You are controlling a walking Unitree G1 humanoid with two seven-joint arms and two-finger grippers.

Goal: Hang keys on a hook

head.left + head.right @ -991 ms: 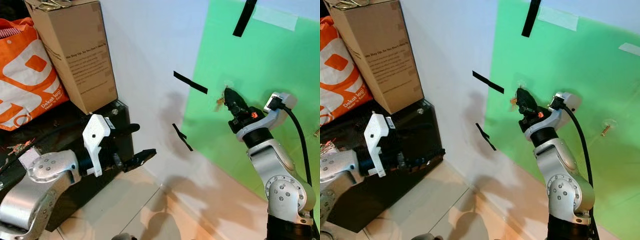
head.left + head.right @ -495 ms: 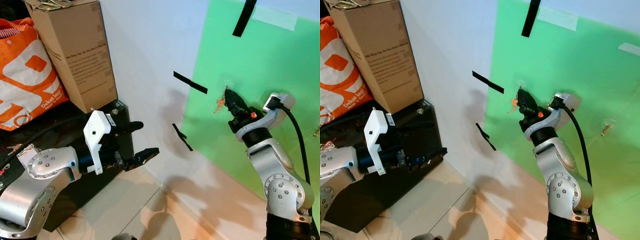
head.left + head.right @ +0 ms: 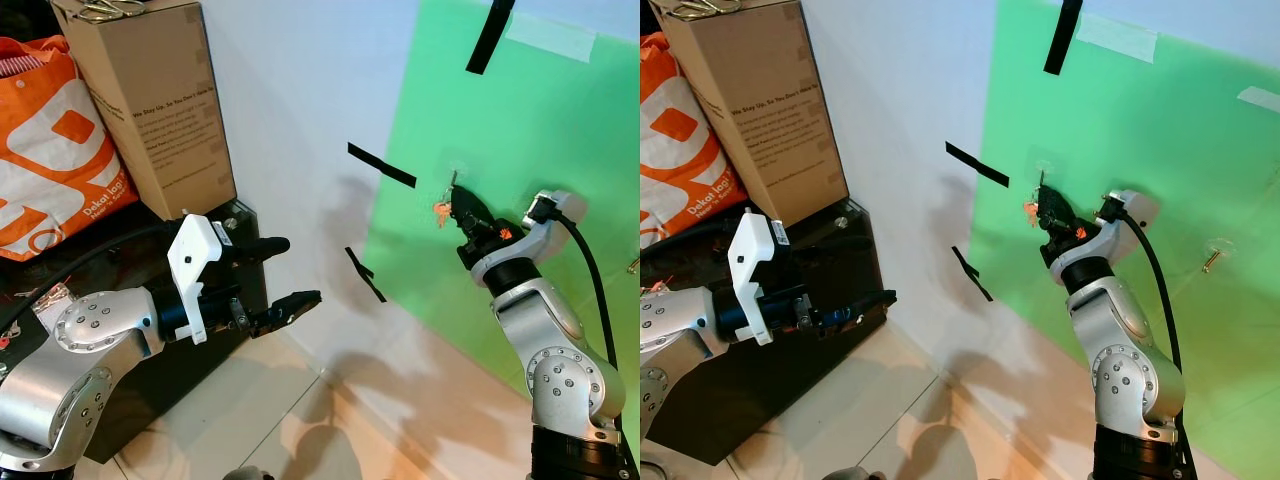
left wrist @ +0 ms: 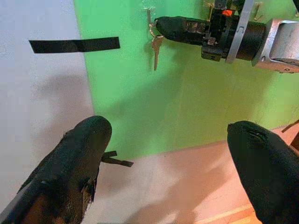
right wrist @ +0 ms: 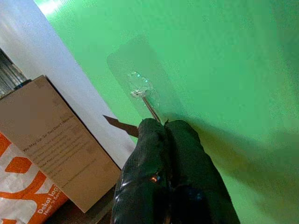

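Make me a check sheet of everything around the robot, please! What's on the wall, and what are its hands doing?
Surface: green sheet on a white wall; black tape strips.
Job's things: keys hang at a clear stick-on hook.
Clutter: cardboard box, orange bag, black cabinet.
Grippers: right gripper shut, its tip at the keys by the hook; left gripper open, held out, holding nothing.
Cables: black cable along the right arm.
Surroundings: pale tiled floor.
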